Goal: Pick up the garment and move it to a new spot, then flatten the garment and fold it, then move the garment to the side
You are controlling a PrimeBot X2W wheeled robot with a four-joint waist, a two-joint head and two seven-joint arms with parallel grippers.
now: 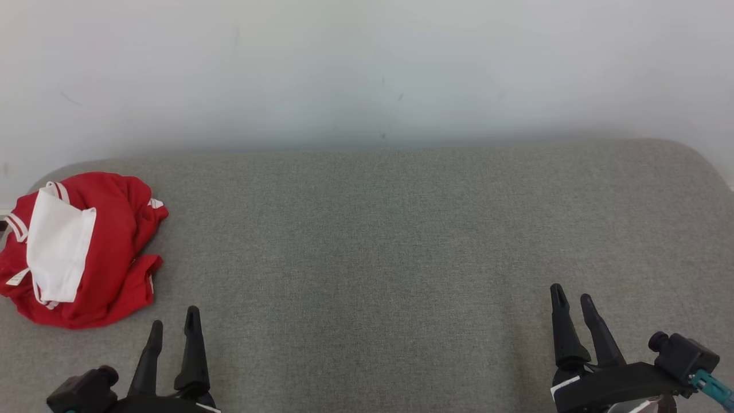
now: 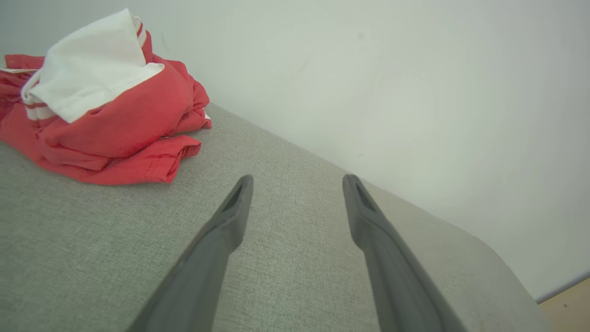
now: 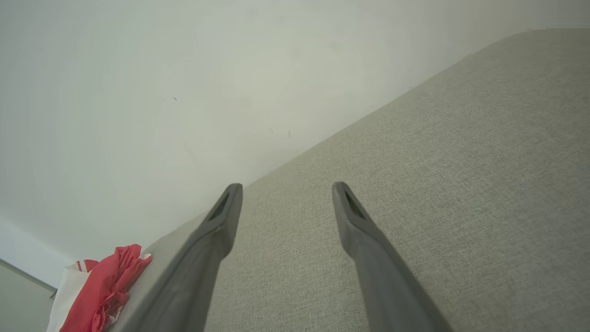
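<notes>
My left claw (image 1: 175,317) and right claw (image 1: 571,292) both stand wide and empty over the grey desk (image 1: 373,258). The crumpled red garment (image 1: 114,246) lies at its left end, near the left claw. It looks soft, light and floppy, so I'd pinch a raised red fold.

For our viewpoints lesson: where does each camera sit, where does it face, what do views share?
Head: high, looking down on surface; left end effector, right end effector at bottom.
Left wrist: on left arm, along open fingers toward garment.
Right wrist: on right arm, along open fingers over surface toward wall.
Shared: all show the garment.
</notes>
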